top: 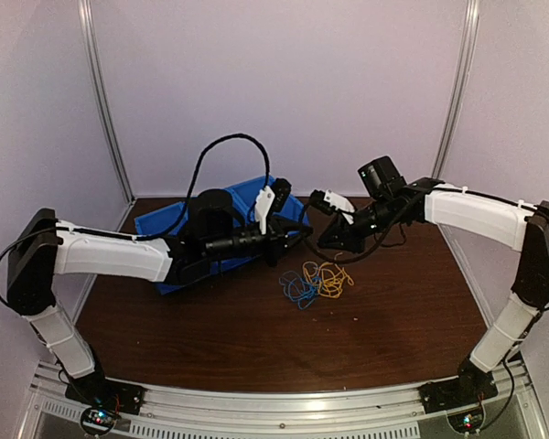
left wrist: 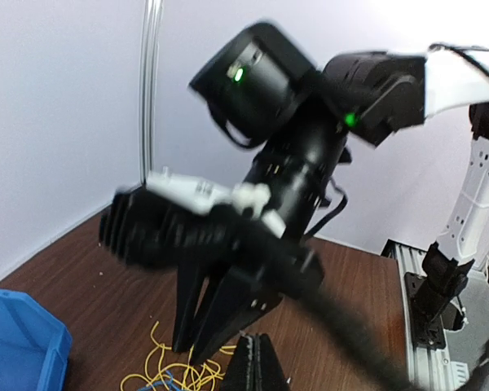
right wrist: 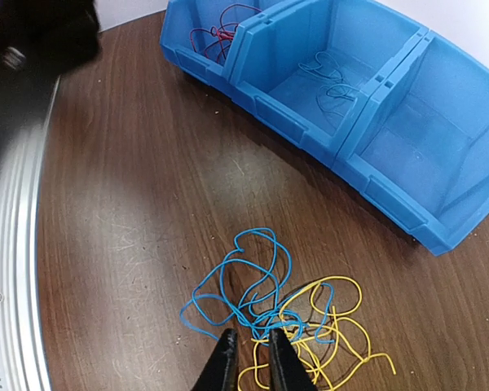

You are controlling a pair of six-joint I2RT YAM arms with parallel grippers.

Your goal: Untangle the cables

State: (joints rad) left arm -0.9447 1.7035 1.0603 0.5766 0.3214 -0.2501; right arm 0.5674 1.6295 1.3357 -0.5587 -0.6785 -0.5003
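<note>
Cables [right wrist: 287,319]: blue and yellow strands knotted in 1 pile on the tabletop [right wrist: 147,204], near the blue bin [right wrist: 391,195].
Right end effector [right wrist: 251,362]: fingers slightly apart, just above the knot.
Left end effector [left wrist: 259,366]: fingers together, nothing seen between them.
Risk: a pinch at the knot's middle would likely catch both colours, tightening the tangle or dragging the whole pile.

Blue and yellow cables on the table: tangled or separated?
Tangled. In the right wrist view, loops of the blue cable and the yellow cable cross and overlap in one heap on the table.
</note>
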